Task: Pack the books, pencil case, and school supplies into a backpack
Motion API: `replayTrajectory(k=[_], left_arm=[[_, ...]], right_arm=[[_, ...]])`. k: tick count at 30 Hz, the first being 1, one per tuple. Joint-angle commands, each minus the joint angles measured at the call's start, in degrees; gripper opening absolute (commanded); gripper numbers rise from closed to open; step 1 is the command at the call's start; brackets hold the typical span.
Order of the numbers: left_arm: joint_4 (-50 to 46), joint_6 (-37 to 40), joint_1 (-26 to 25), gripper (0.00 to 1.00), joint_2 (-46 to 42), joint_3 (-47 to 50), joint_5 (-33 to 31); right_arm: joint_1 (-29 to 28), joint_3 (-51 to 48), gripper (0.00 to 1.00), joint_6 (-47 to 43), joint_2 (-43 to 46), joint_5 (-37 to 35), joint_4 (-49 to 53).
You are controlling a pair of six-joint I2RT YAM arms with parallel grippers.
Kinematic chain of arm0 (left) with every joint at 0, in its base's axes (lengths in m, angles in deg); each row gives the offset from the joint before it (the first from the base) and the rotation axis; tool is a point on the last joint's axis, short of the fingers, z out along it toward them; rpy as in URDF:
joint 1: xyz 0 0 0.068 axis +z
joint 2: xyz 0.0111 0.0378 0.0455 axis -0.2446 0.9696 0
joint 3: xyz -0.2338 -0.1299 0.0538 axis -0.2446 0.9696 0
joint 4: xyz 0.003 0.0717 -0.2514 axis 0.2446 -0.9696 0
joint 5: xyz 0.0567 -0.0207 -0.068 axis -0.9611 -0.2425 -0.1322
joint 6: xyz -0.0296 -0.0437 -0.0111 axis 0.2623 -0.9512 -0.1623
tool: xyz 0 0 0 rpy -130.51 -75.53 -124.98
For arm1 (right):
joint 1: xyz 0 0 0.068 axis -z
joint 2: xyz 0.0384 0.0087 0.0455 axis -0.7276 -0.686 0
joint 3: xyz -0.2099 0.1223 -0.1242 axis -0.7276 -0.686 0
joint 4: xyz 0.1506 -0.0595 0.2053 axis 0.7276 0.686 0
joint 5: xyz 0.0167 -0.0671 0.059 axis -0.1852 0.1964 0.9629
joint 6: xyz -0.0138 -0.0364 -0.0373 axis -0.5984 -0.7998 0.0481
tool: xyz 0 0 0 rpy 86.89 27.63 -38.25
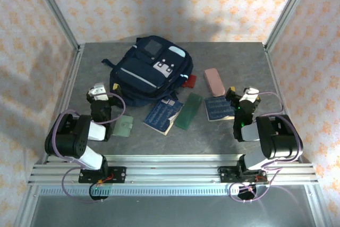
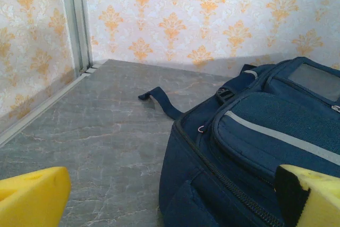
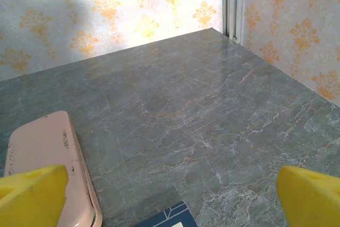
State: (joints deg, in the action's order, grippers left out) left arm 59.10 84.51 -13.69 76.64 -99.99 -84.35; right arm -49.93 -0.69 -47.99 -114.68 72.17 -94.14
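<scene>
Top view: backpack (image 1: 151,75) lies far centre on the counter (image 1: 95,65), with books (image 1: 163,114) and pencil case (image 1: 214,81) to its right. Both jaws are released and empty. Left wrist: backpack (image 2: 255,147) looks zipped, so items could jam. Right wrist: pencil case (image 3: 48,158) sits near-left, and off-centre jaws could shove it.

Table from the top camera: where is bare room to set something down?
Bare: far-right corner beyond the pencil case; far-left strip between backpack and wall; near strip along the rail. Crowded: just before the backpack, where books and green rectangle lie.
</scene>
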Motion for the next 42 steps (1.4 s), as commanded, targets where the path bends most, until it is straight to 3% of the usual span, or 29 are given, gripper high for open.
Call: replayTrajectory(k=[1,26,29,32,34,36,38,39,41,42], left_arm=[[-0.42,0.99,-0.26,0.99,-0.44,0.25,0.83],[-0.72,0.9,-0.26,0.99,-0.57,0.06,0.68],[-7.51,-1.21,-0.91,0.99,-5.22,-1.84,-7.21],[-20.13,-1.51,-0.91,0.99,-10.61,-7.0,-8.28],[-26.3,-7.22,-0.76,0.99,-14.37,-9.67,-8.99],[-31.74,-19.03,-0.04,0.99,-18.33,-11.94,-6.6],[-34.64,-26.62,0.3,0.99,-21.04,-13.0,-1.82],[-33.61,-28.33,0.39,0.99,-21.8,-12.71,2.2],[-31.07,-31.13,0.29,0.99,-22.2,-11.82,9.81],[-31.98,-34.43,0.16,0.93,-22.06,-12.19,12.81]], right_arm=[[-0.27,0.68,1.0,0.48,-0.17,-1.3,-2.41],[-0.29,0.67,1.0,0.61,0.17,-1.91,-2.5],[-0.4,5.15,1.0,1.8,6.49,-5.37,10.35],[-0.45,11.45,1.0,3.81,12.3,-5.32,22.76],[-0.45,14.65,1.0,7.48,15.55,-3.65,27.82],[-0.26,19.39,1.0,18.23,18.3,-1.88,37.06],[0.41,24.2,1.0,30.61,18.64,-0.82,47.4],[1.21,25.37,1.0,31.49,18.0,4.96,48.02],[1.4,27.25,0.87,32.43,16.45,14.45,48.45],[1.36,28.44,0.77,32.71,15.28,20.25,48.51]])
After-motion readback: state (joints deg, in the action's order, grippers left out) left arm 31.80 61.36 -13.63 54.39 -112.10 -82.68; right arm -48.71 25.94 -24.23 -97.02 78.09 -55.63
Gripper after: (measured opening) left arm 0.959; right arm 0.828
